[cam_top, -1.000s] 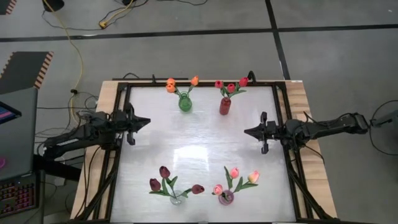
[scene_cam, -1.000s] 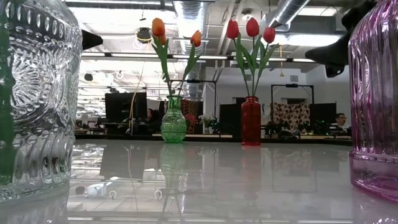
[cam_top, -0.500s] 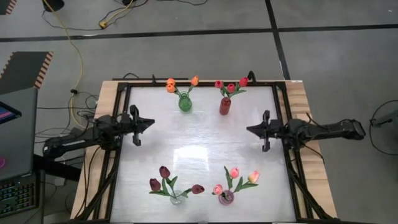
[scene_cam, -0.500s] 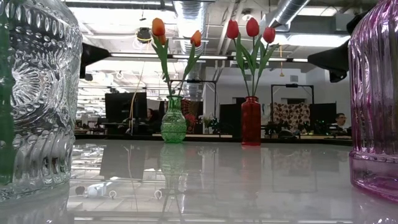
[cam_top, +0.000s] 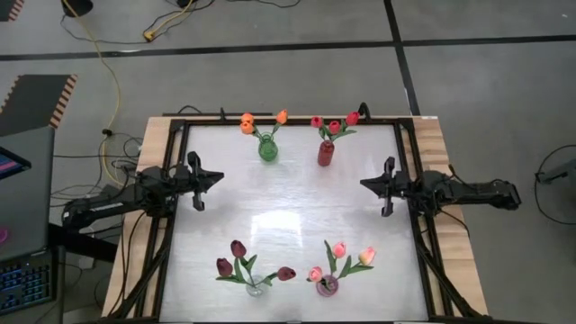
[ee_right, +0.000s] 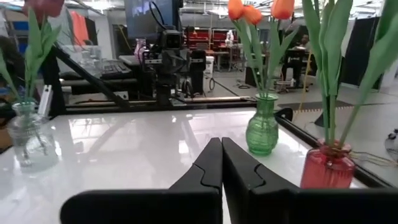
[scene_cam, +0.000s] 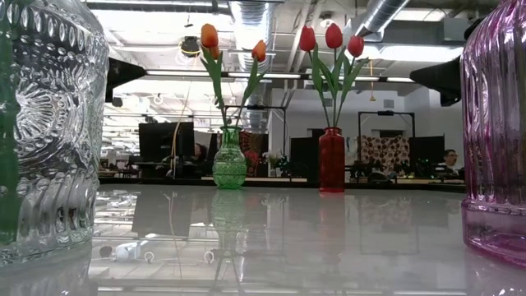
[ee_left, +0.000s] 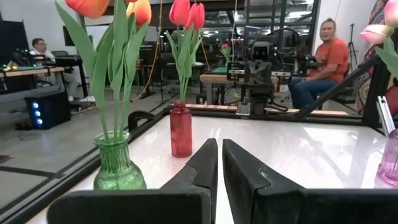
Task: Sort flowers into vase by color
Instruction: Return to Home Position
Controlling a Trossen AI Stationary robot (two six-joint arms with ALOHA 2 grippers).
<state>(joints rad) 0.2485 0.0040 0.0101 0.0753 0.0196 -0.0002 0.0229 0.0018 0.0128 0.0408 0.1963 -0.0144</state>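
All the flowers stand with their stems in vases. Orange tulips (cam_top: 247, 123) fill the green vase (cam_top: 267, 149) and red tulips (cam_top: 334, 124) the red vase (cam_top: 325, 154), both at the far edge. Near the front, dark maroon tulips (cam_top: 238, 248) stand in the clear vase (cam_top: 255, 288) and pink tulips (cam_top: 339, 250) in the pink vase (cam_top: 328, 285). My left gripper (cam_top: 220, 176) hovers shut at the table's left edge, pointing level. My right gripper (cam_top: 363, 185) hovers shut at the right edge, facing it. Neither holds anything.
A black frame (cam_top: 288, 121) runs around the glossy white tabletop (cam_top: 288, 207). The middle of the table lies between the two pairs of vases. Cables (cam_top: 108, 81) lie on the floor beyond, and people sit in the room behind (ee_left: 320, 53).
My left gripper has sunk a little and tipped toward level, then stopped. My right gripper has drawn back a little toward the table's right edge. Both have stayed shut, and the flowers and vases have not moved.
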